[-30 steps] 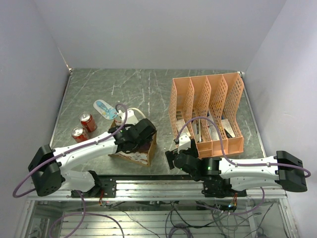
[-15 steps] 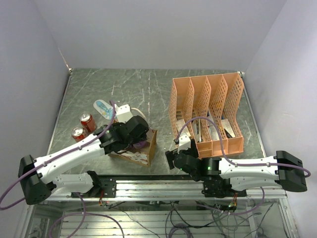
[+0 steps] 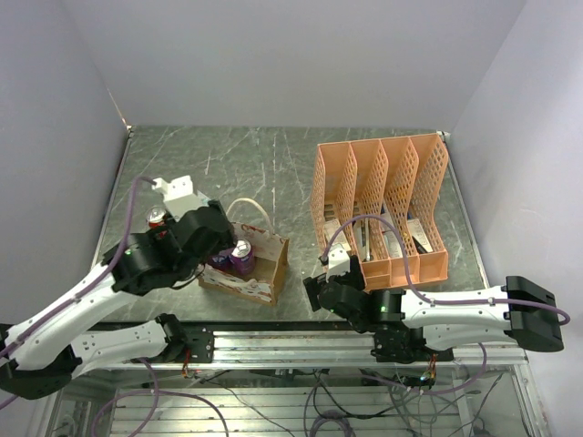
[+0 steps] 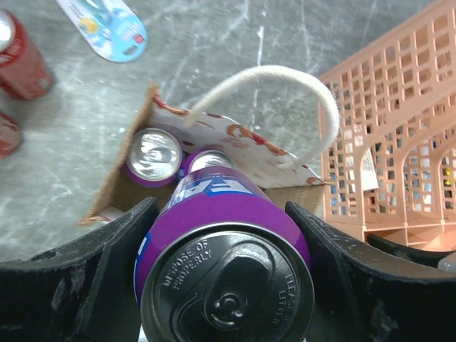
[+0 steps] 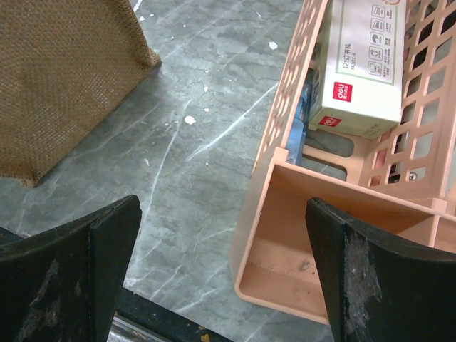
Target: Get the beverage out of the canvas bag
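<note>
Left pincer (image 4: 224,265) grips purple can (image 3: 242,259) above canvas bag (image 4: 120,189).

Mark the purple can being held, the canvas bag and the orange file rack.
purple can (image 4: 226,285): left wrist view, on its lid.
canvas bag (image 5: 64,78): right wrist view, on its woven side wall.
orange file rack (image 3: 405,269): top external view, on its near end wall.
</note>
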`<state>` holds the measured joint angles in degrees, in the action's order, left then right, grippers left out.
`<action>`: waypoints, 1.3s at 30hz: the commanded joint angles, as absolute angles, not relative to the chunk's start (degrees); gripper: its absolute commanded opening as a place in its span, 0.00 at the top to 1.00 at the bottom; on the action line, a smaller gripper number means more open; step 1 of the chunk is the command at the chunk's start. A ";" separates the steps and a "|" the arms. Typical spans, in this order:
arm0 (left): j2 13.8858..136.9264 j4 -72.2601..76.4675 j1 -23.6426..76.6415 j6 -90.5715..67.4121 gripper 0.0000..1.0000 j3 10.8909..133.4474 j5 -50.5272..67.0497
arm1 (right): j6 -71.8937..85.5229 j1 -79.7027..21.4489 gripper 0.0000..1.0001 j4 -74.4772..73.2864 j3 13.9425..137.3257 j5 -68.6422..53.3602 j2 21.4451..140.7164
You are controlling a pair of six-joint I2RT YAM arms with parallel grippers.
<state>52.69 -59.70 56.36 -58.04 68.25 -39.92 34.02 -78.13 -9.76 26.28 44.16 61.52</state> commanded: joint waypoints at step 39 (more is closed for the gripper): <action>57.80 -43.88 29.21 -45.66 0.93 57.88 -52.57 | 35.16 -78.64 0.00 -10.42 28.13 45.99 62.62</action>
<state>56.10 -52.51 32.67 -49.06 58.26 -57.39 34.22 -78.24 -10.26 27.33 44.40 63.61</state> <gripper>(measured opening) 0.761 0.999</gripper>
